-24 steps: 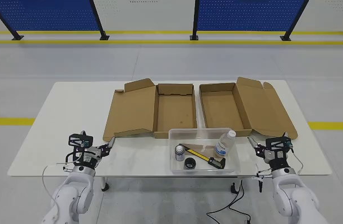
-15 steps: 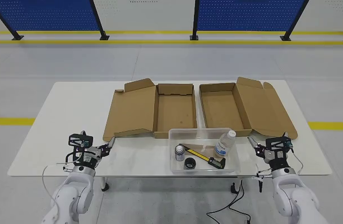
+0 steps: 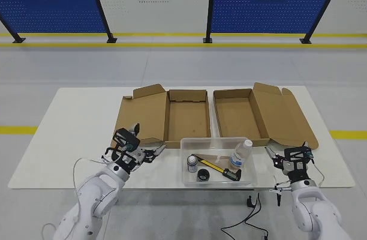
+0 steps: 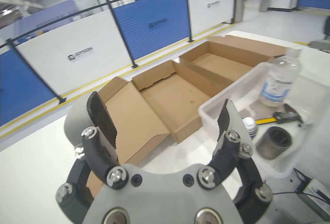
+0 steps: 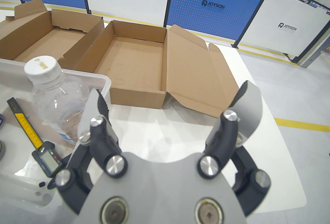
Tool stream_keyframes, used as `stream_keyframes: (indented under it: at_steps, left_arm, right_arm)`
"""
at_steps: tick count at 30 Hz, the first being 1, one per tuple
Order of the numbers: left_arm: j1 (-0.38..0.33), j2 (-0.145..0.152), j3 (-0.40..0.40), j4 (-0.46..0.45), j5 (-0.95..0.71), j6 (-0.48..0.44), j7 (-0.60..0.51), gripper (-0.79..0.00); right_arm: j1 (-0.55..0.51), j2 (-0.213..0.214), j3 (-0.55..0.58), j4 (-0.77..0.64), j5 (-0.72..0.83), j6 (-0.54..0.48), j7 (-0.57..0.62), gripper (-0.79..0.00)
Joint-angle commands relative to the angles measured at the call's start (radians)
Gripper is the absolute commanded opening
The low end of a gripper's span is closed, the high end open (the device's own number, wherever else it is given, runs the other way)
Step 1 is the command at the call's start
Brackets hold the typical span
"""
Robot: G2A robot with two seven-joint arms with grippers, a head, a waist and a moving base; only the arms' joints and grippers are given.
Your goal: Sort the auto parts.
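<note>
Your left hand (image 4: 162, 103): open, empty, swung in from 8 o'clock toward the clear bin (image 3: 214, 140) at the counter's (image 3: 63, 138) 6 o'clock; first pick probably next. Digital caliper (image 3: 216, 167) and water bottle (image 3: 241, 153) still lie inside. Right hand (image 5: 171, 92): open, unmoved.

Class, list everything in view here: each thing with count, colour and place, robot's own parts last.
table: one, white, under everything.
cardboard boxes: two, brown, open, side by side beyond the bin.
bin: one, clear, table's near edge.
bottle: one, clear, white cap, in the bin.
caliper: one, yellow and black, in the bin.
cylinder: one, black, in the bin.
small canister: one, white-capped, in the bin.
fence panels: several, blue and white, behind the table.
left pincer: one, black and silver, open, beside the bin.
right pincer: one, black and silver, open, beside the bin's bottle end.
</note>
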Motion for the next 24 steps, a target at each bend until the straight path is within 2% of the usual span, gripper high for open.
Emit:
stream_keyframes:
  at_steps: [1, 5, 8, 10, 13, 24]
  left_arm:
    - [-0.042, 0.001, 0.043, 0.007, -0.015, -0.121, -0.051, 0.000]
    - [-0.116, -0.002, 0.117, 0.029, -0.067, -0.226, -0.145, 0.000]
    - [-0.162, -0.005, 0.176, 0.041, -0.062, -0.271, -0.234, 0.000]
    - [-0.188, -0.009, 0.212, 0.056, -0.060, -0.268, -0.287, 0.000]
    - [-0.228, -0.018, 0.249, 0.079, -0.148, -0.238, -0.383, 0.000]
    - [-0.228, -0.018, 0.249, 0.079, -0.148, -0.238, -0.383, 0.000]
  right_arm:
    - [0.000, 0.000, 0.000, 0.000, 0.000, 0.000, 0.000, 0.000]
    - [0.000, 0.000, 0.000, 0.000, 0.000, 0.000, 0.000, 0.000]
    - [0.000, 0.000, 0.000, 0.000, 0.000, 0.000, 0.000, 0.000]
    - [0.000, 0.000, 0.000, 0.000, 0.000, 0.000, 0.000, 0.000]
    - [0.000, 0.000, 0.000, 0.000, 0.000, 0.000, 0.000, 0.000]
    - [0.000, 0.000, 0.000, 0.000, 0.000, 0.000, 0.000, 0.000]
